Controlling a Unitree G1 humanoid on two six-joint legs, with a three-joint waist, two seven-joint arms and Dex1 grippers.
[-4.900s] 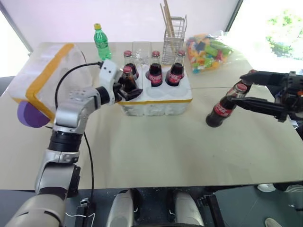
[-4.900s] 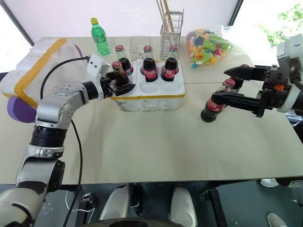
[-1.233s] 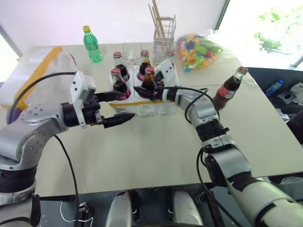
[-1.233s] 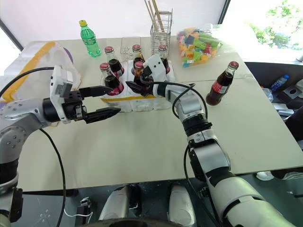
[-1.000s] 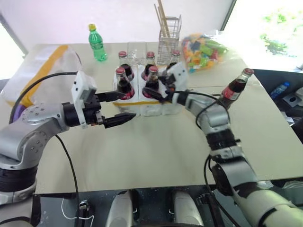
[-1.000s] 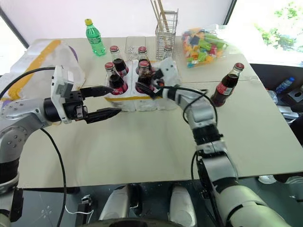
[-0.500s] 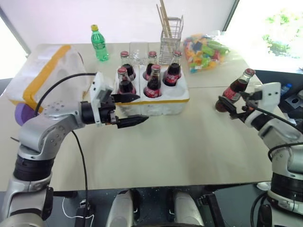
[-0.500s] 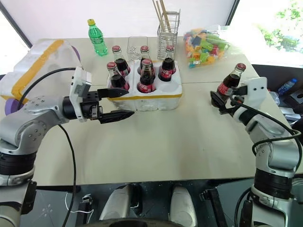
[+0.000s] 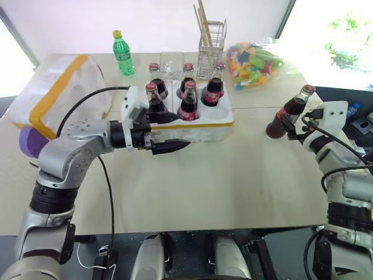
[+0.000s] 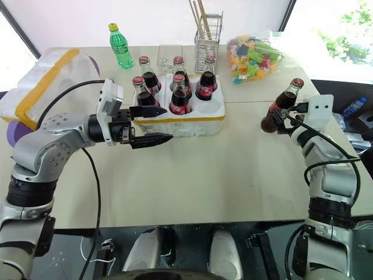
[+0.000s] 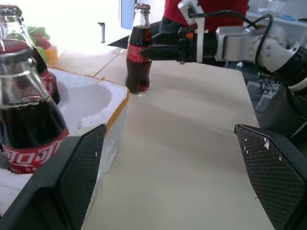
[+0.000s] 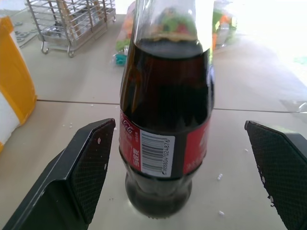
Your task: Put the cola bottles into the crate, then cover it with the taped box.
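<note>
Right gripper: fingers spread wide, one either side of the last loose bottle, not closed on it; the wrist view has the bottle standing upright dead centre between the two pads.
Left gripper: also spread apart and holding nothing, hanging level just in front of the crate, mid-left of the head view.
Crate: sits at upper centre of the table with five bottles in its wells; the front right well looks free, and the left wrist view shows a bare round hollow beside a filled one.
Loose bottle: stands on the table at the right edge of the head view, well apart from the crate.
Box: lies at the far left of the frame, untouched.
Step in hand: I'd say it is the pick-up of the sixth bottle, with loading nearly done and the covering not begun.
Next move: to my eye the right fingers need to shut squarely on the body at about label height, then lift it straight, carry it left and lower it into the free well without knocking its neighbours.
Risk: a glancing touch could topple the bottle.
</note>
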